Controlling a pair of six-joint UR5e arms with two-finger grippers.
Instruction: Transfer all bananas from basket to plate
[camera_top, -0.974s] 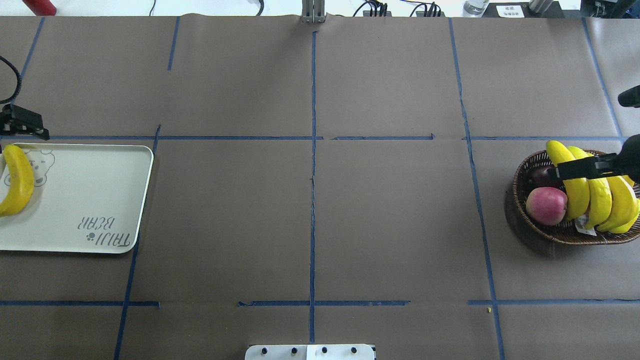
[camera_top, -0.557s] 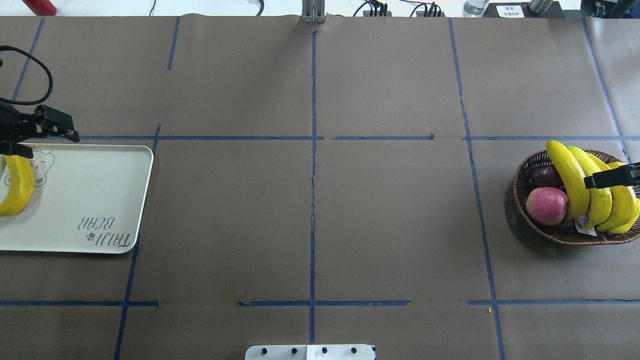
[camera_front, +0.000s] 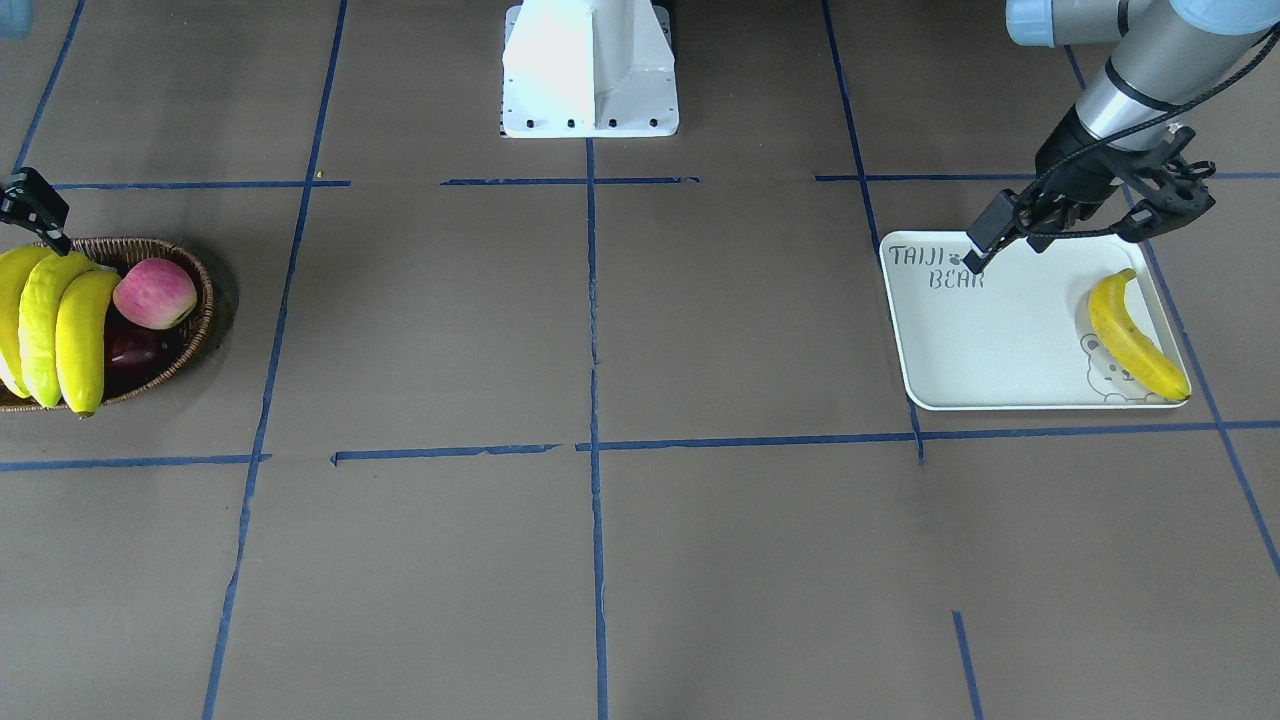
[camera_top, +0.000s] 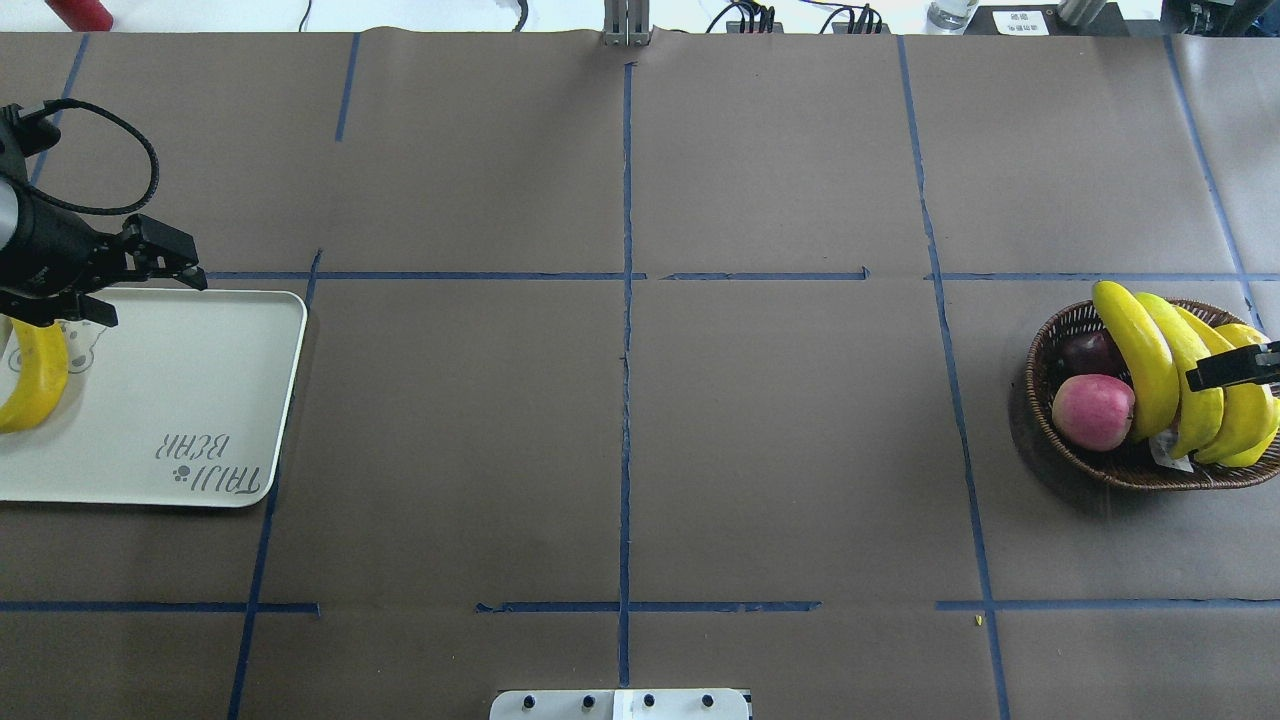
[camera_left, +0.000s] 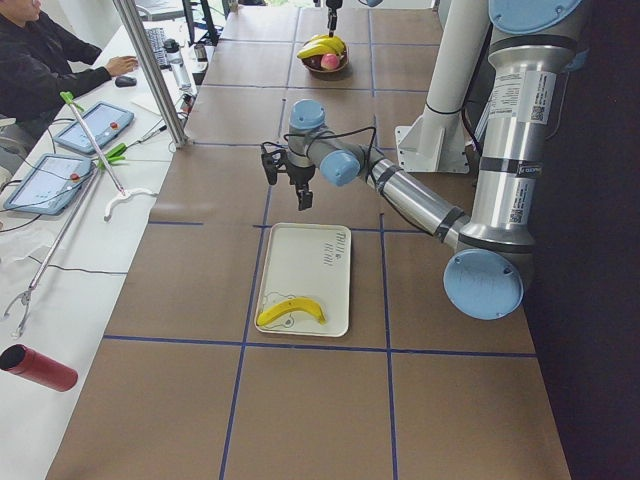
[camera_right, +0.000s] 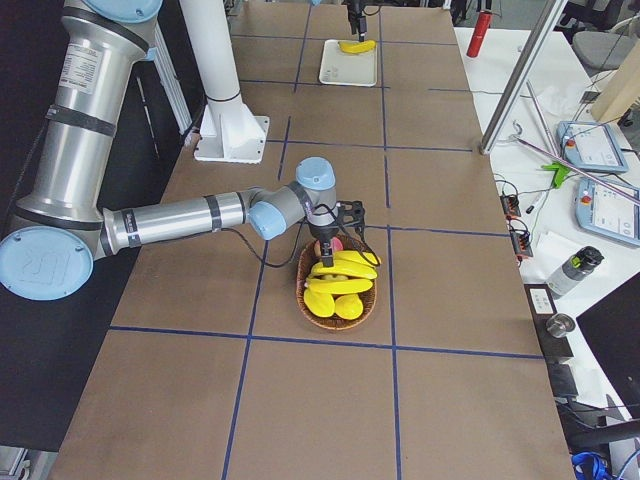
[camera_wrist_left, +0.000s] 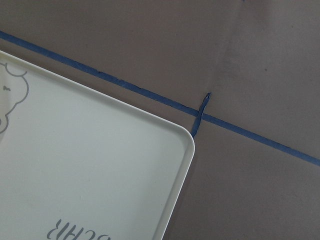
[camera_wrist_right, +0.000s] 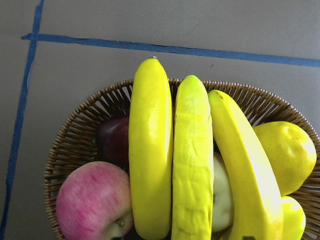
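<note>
Centring the right gripper (camera_top: 1232, 368), its fingers nearly wide open, across one of three bananas (camera_wrist_right: 192, 160) in the basket (camera_top: 1060, 330) looks wise, while the left gripper (camera_top: 150, 295), fingers wide and empty, hovers far from the basket over the plate (camera_top: 200, 380) bearing one banana (camera_top: 35, 375).

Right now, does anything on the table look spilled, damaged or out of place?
Nothing is spilled or damaged. One banana lies flat on the plate. In the basket, the three bananas rest on other fruit and reach past its rim.
</note>
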